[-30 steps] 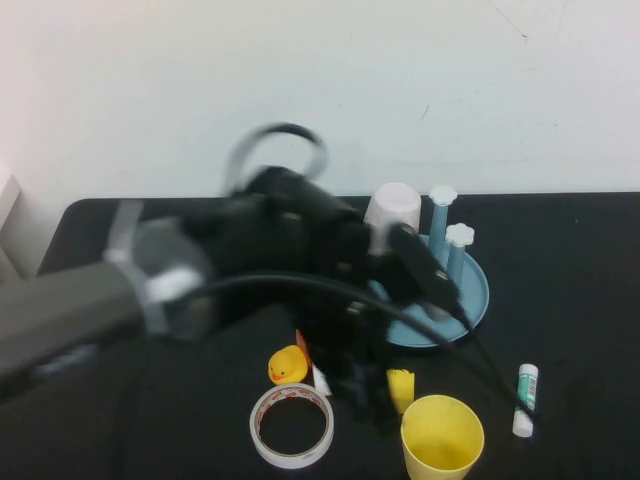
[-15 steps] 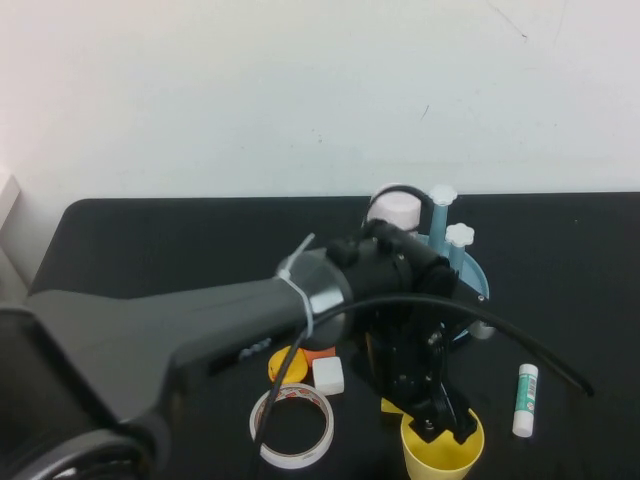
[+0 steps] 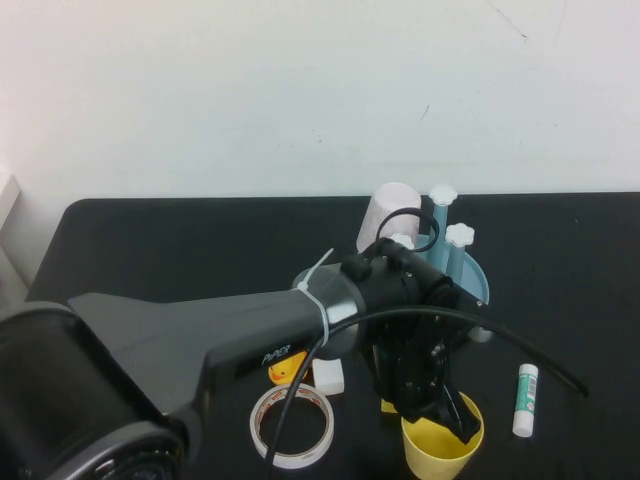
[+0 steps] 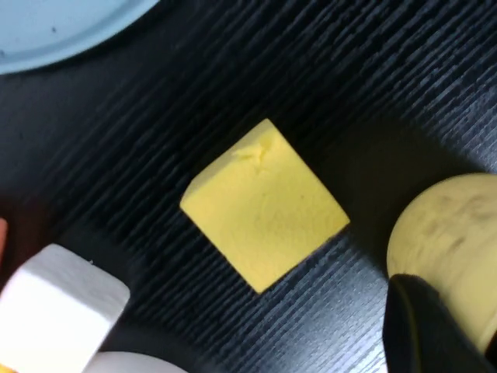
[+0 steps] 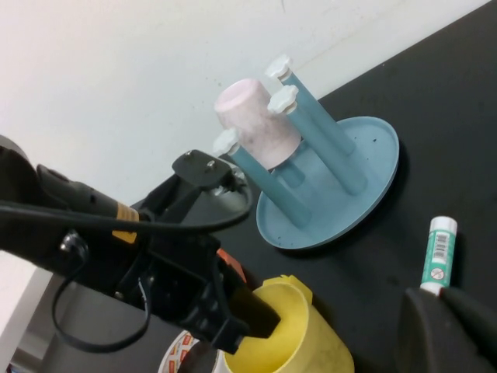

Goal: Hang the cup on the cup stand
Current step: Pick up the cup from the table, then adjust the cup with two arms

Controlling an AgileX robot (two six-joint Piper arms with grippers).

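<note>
The yellow cup (image 3: pixel 440 445) stands upright near the table's front edge; it also shows in the right wrist view (image 5: pixel 283 338). My left gripper (image 3: pixel 452 418) is down on its rim. One finger (image 5: pixel 250 315) is inside the cup and the other (image 4: pixel 423 330) is against the outer wall, so the jaws are closed on the wall. The cup stand (image 3: pixel 476 290) is behind it, a blue base with three pegs (image 5: pixel 311 128). A pinkish-white cup (image 3: pixel 390 212) hangs on one peg. My right gripper (image 5: pixel 450 326) is shut and empty, well above the table, close to the glue stick.
A yellow cube (image 4: pixel 264 210) lies beside the cup. A white cube (image 3: pixel 328 376), a rubber duck (image 3: pixel 284 370) and a tape roll (image 3: pixel 292 426) lie to its left. A glue stick (image 3: pixel 525 398) lies to its right. The left arm's cable (image 3: pixel 520 350) loops over the stand's front.
My left arm swung from over the stand down to the yellow cup. In the last half second it settled slightly lower on the rim. The cup has not moved.
</note>
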